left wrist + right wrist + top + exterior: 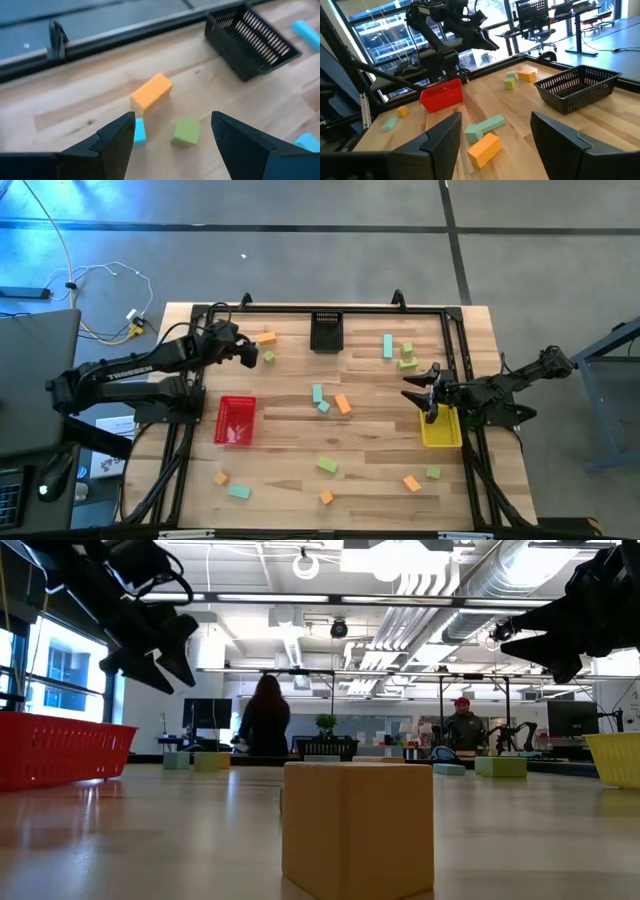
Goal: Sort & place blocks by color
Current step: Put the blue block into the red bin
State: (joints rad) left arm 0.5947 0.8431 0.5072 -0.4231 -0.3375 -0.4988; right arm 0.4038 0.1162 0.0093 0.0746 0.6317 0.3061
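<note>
From above, you have hardly begun: the blocks lie scattered over the table [300, 480], and the red bin [235, 421], the yellow bin [441, 430] and the black bin [327, 331] show nothing sorted inside, as far as you can see. Your left gripper [248, 352] hangs with jaws apart just beside an orange block [266, 338] and a green block [269, 357] at the far left; your right gripper [420, 385], jaws apart and empty, hovers above the yellow bin's inner side, near a green cluster [406, 358] and a teal bar [387, 345]. More blocks sit close together mid-table and more spread out along the near edge. At table height, an orange cube [358, 828] fills the foreground, both arms hang above the wood, and two people stand in the room far behind. Through the left wrist, the open fingers [114, 142] frame the green block [186, 132], with the orange one [151, 92] beyond and a teal one [139, 131] beside the left finger; judge that crowding before closing. Through the right wrist, the spread fingers [442, 145] look over an orange block [484, 148] touching a teal piece [484, 125], nothing held.
</note>
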